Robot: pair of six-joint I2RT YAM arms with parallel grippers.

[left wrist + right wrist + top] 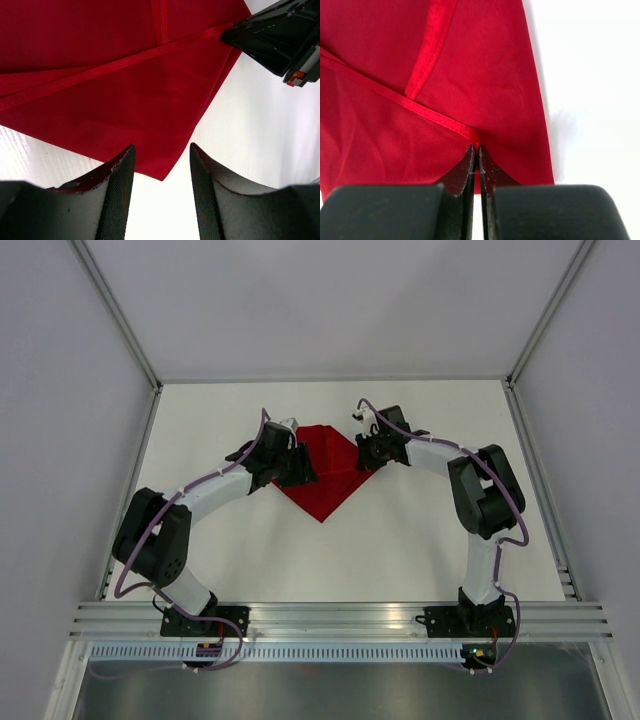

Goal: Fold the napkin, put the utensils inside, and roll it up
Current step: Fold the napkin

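The deep-red napkin (325,472) lies on the white table, partly folded, with one point towards the arms. In the left wrist view the napkin (125,75) shows hemmed edges crossing, and a corner lies just ahead of my left gripper (162,147), which is open and empty above the table. My left gripper (295,466) is at the napkin's left side. My right gripper (368,452) is at its right corner. In the right wrist view my right gripper (476,148) is shut on the napkin's (470,65) folded hem. No utensils are in view.
The white table (430,540) is walled by white panels on three sides. An aluminium rail (340,618) runs along the near edge where the arm bases are bolted. The right gripper's black body (272,40) shows in the left wrist view at upper right.
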